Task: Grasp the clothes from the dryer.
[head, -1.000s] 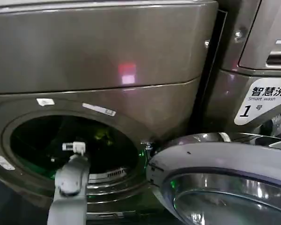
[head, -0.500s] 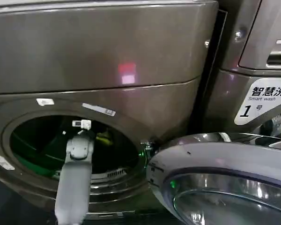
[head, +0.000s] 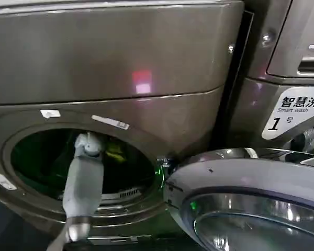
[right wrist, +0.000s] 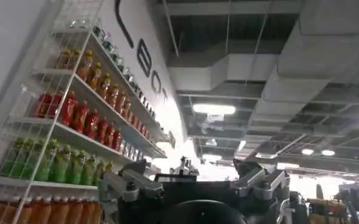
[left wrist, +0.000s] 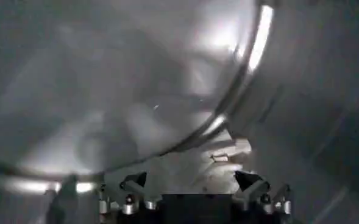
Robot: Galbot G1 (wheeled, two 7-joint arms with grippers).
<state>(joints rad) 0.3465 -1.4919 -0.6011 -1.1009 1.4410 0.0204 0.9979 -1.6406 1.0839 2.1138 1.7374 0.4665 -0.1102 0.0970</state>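
Head view is showing you the big dark bronze-grey dryer [head: 110, 68] with its wide round porthole, and its grey-rimmed glass door [head: 251, 193] is hanging open low on the right side. Your left arm is reaching up from below and going in through the round hole, with the left gripper [head: 88, 144] sitting inside the dark drum near the top of the opening. You are looking at the claw from behind there, so you cannot tell from that view how wide it is. Just to the right of the gripper, a small yellow-green piece of the soft clothes [head: 115, 152] is lying in the drum, close to the claw but not in it as far as you can see. Left wrist view is looking into the shiny grey drum, and a pale crumpled bit of the clothes [left wrist: 219, 159] is lying ahead of the claw's two finger bases, which are standing well apart, so the claw is wide and holding nothing. Right wrist view is showing you the right gripper [right wrist: 191, 182] pointing up at a white wire shelf of coloured drink bottles [right wrist: 75, 115] and a ceiling with lights, and its fingers are standing wide apart with nothing between them.
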